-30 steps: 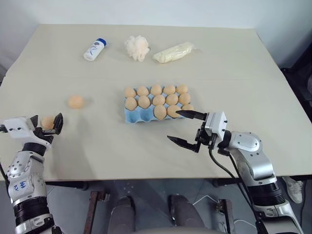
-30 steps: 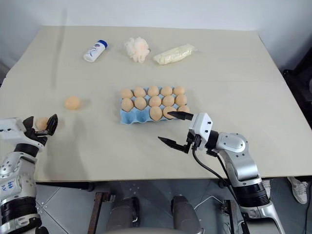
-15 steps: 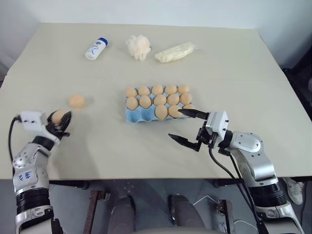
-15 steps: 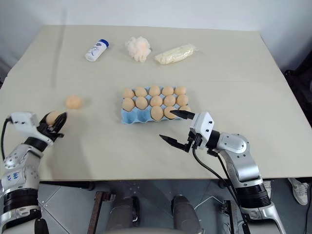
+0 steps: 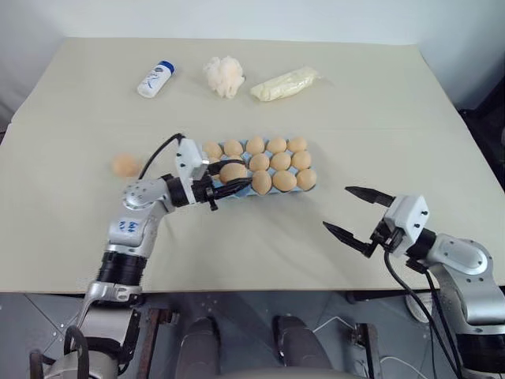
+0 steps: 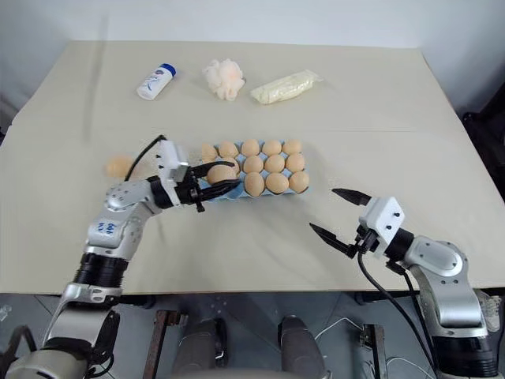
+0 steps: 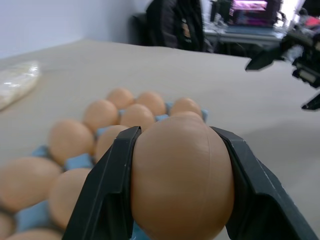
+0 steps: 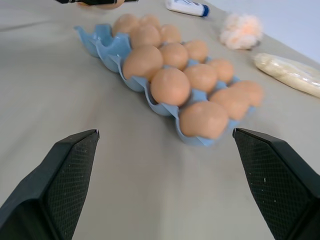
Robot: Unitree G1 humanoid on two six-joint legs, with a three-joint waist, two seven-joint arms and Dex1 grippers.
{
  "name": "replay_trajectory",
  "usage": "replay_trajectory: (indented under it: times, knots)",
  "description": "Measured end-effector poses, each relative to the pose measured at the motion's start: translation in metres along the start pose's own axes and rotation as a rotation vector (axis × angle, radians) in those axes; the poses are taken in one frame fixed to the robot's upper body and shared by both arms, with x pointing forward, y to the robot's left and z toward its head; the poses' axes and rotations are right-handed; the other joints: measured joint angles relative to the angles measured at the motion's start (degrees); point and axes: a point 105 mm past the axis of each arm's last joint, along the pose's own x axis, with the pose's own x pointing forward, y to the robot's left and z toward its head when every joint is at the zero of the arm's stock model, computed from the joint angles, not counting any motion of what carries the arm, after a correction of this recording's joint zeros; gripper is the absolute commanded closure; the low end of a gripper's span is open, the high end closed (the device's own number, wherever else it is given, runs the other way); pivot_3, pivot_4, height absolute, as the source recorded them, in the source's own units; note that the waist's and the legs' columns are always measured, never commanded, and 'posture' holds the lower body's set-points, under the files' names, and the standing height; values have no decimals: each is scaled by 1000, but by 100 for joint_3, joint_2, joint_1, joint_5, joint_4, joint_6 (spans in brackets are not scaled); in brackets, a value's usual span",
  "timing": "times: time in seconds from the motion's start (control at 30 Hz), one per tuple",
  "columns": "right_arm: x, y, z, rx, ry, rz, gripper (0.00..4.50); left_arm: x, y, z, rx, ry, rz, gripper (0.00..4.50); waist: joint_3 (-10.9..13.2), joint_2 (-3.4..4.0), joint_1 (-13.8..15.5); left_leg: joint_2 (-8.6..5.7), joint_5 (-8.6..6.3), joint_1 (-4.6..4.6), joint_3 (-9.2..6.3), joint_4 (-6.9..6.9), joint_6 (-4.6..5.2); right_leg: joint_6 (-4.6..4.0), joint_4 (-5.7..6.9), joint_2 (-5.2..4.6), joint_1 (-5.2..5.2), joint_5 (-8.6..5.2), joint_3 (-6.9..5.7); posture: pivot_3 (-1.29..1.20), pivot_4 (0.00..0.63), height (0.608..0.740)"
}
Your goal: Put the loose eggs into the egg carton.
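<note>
Jaws of the left gripper (image 5: 233, 179) clamped on one egg (image 5: 233, 171), black fingers (image 7: 107, 200) pressing its two sides; egg held over the left end of the egg carton (image 5: 213, 191), at its near-left cups. Left wrist view: held egg close up, carton eggs behind it.

Left part of the counter (image 5: 79, 229): one loose egg (image 5: 123, 165) lying alone, well apart from the carton, toward the left edge.

Far side of the counter, left to right: white bottle with blue cap (image 5: 154, 80) lying on its side, white fluffy puff (image 5: 222, 76), pale yellow wrapped packet (image 5: 284, 84). All three near the far edge.

Middle of the counter: light blue carton, most cups filled with tan-orange eggs. Right wrist view shows two empty cups at the carton's left end, nearest the held egg.

Right part: right gripper (image 5: 357, 215) near the near edge, well to the right of the carton, touching nothing. Its jaws stand wide apart, holding nothing, pointing toward the carton.
</note>
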Motion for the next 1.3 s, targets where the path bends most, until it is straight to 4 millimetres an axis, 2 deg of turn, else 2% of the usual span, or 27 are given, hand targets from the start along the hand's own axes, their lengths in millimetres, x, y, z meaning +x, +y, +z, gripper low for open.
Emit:
replay_trajectory:
  times: [0.17,0.43,0.53,0.63,0.73,0.83,0.93,1.03,1.17,1.3]
  knots:
    - [-4,-3,5,-20,-6,-51,0,10,2,-16,-3,38,-42,2751,0,0,-1,-4,4,0,1,7,9,10,2,-1,2,6,8,0,150,740]
    - [-7,3,5,-7,-10,-83,0,13,16,-27,-14,56,10,136,0,0,66,-5,3,-3,0,5,10,10,0,-2,2,5,8,0,150,740]
    - [-7,4,8,-13,-16,-82,0,16,15,-24,4,41,2,40,0,0,69,-5,3,-3,-1,5,10,10,2,-1,2,6,8,0,150,740]
    - [-5,5,10,-15,-23,-73,0,5,18,-14,31,7,19,40,0,0,31,-3,4,-2,2,1,9,9,5,-1,-2,5,10,0,150,740]
    - [1,5,14,-17,-39,-56,0,-29,26,-6,61,1,78,40,0,1,-48,2,7,1,3,-5,4,7,12,1,-5,4,9,0,150,740]
    - [6,8,17,-17,-52,-22,0,-62,32,-7,62,26,172,40,0,1,-62,2,7,1,0,-1,5,7,14,-1,-3,4,6,0,150,740]
    - [16,10,21,-18,-80,26,0,-109,38,-13,52,55,349,40,0,1,-107,2,3,4,5,5,12,8,14,-5,2,5,9,0,150,740]
    - [23,12,21,-1,-96,65,0,-163,42,-23,26,77,608,40,0,0,-105,4,2,5,0,0,15,7,19,-6,-1,4,2,0,150,740]
    - [37,19,24,11,-129,132,0,-187,19,-30,14,123,680,40,0,-1,-60,-2,-4,4,-3,0,24,7,14,-16,7,4,-5,0,150,740]
    - [45,19,25,19,-151,160,0,-221,7,-38,-8,170,831,40,-1,-2,-84,-3,-15,6,-4,-4,42,2,15,-18,6,7,-8,0,150,740]
